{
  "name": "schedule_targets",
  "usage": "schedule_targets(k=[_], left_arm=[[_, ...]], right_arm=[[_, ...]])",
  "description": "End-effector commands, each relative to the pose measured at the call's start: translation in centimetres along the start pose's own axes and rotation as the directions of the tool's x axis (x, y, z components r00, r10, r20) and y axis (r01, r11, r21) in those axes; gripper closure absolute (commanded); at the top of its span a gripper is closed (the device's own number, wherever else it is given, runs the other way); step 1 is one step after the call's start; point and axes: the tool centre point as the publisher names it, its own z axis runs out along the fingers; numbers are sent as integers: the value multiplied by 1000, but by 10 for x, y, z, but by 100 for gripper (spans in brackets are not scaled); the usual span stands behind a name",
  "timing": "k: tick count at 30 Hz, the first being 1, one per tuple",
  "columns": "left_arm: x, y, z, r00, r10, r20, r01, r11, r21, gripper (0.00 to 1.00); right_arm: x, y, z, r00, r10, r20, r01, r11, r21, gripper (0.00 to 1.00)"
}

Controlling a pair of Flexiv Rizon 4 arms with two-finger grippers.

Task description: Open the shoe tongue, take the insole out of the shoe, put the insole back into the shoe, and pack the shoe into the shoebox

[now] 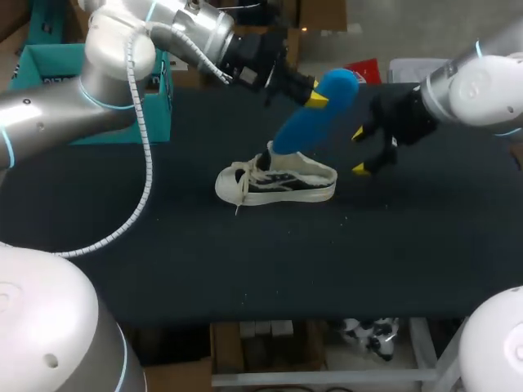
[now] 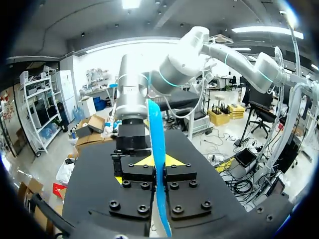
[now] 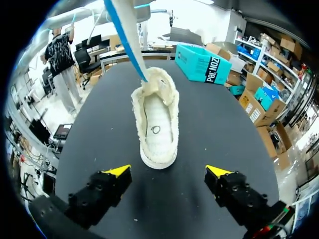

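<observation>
One shoe (image 1: 278, 181) lies on its sole near the middle of the table (image 1: 245, 269), a low white sneaker with dark side stripes, loose white laces (image 1: 239, 186) trailing at its toe end and a fleecy, pale lining around an oval opening. One insole (image 1: 315, 114), smooth, bright blue and long with rounded ends, slants up out of that opening. Its lower end meets the rim at the tongue side, though whether it reaches inside or only rests against the lining is hard to tell. The upper end is clamped in the left gripper (image 1: 315, 96), whose two yellow-tipped fingers press on the thin sheet from both faces; the left wrist view shows the insole edge-on as a narrow blue band running between them. The right gripper (image 1: 359, 151) hovers just beside the heel, its two fingers spread wide with nothing between them, and in the right wrist view the shoe sits ahead of them, apart from both tips. One teal cardboard shoebox (image 1: 45, 65) stands at the far left of the table, behind the left arm and well apart from the shoe. The tabletop is matte black, flat, with a few pale specks.
</observation>
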Motion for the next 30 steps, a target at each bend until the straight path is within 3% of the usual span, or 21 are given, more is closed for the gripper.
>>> schedule_targets(k=[1, 8, 14, 21, 30], left_arm=[[-7, -8, -6, 997, 22, -69, -15, 995, 98, 100], [7, -25, -38, 989, 83, -119, -59, 979, 193, 100], [31, -29, -74, 990, 116, -77, -99, 975, 197, 100], [54, -15, -114, 993, 114, -3, -111, 973, 202, 100], [77, 22, -159, 995, 58, 82, -73, 976, 203, 100]], right_arm=[[-2, 11, -10, 1000, -18, -7, 18, 998, 54, 0], [-14, 36, -16, 996, -73, -50, 81, 983, 168, 0], [-24, 52, -11, 991, -86, -100, 111, 952, 284, 0], [-29, 69, 1, 981, -142, -132, 179, 925, 335, 0], [-33, 92, 25, 970, -178, -166, 231, 889, 395, 0]])
